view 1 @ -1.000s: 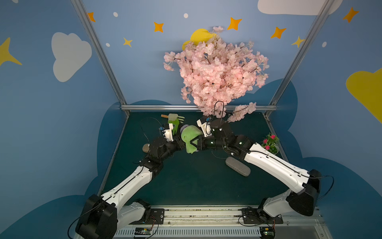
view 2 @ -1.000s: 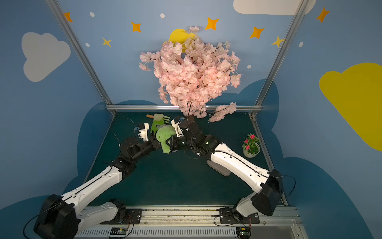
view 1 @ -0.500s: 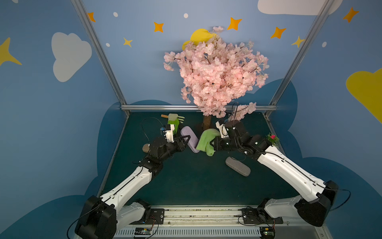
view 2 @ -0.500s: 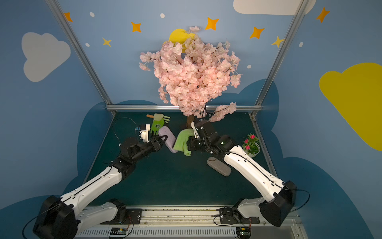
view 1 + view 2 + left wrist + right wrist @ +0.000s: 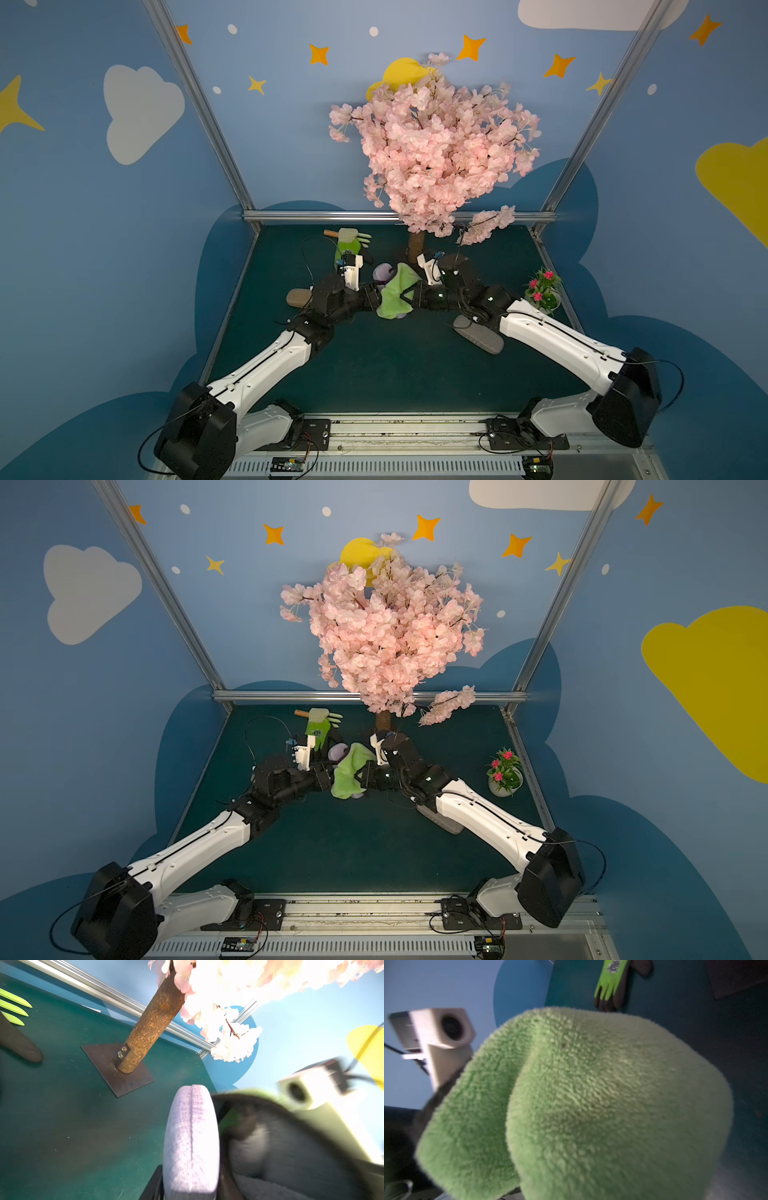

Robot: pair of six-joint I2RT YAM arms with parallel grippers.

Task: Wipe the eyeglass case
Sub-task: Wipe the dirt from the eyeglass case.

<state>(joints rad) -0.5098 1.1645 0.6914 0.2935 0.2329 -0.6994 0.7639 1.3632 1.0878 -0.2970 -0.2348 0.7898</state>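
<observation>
The lilac eyeglass case (image 5: 191, 1136) is between the jaws of my left gripper (image 5: 191, 1192), which is shut around its middle. In both top views only the case's far end and a bit of its near end show. A fluffy green cloth (image 5: 395, 295) (image 5: 347, 777) (image 5: 591, 1105) drapes over the rest of it. My right gripper (image 5: 409, 297) is shut on that cloth and presses it against the case's side facing it. The left gripper (image 5: 376, 297) meets it from the opposite side. In the right wrist view the cloth hides the jaws.
A grey case (image 5: 478, 338) lies under my right forearm and a tan one (image 5: 298, 297) sits left of my left wrist. A green glove (image 5: 349, 247) lies behind the grippers. The blossom tree's trunk (image 5: 415, 249) stands on a base plate (image 5: 118, 1076). A flower pot (image 5: 542, 291) is at the right.
The right gripper drew the cloth off to the right, baring the lilac case, then came back and laid it over the case again. The left gripper kept its hold.
</observation>
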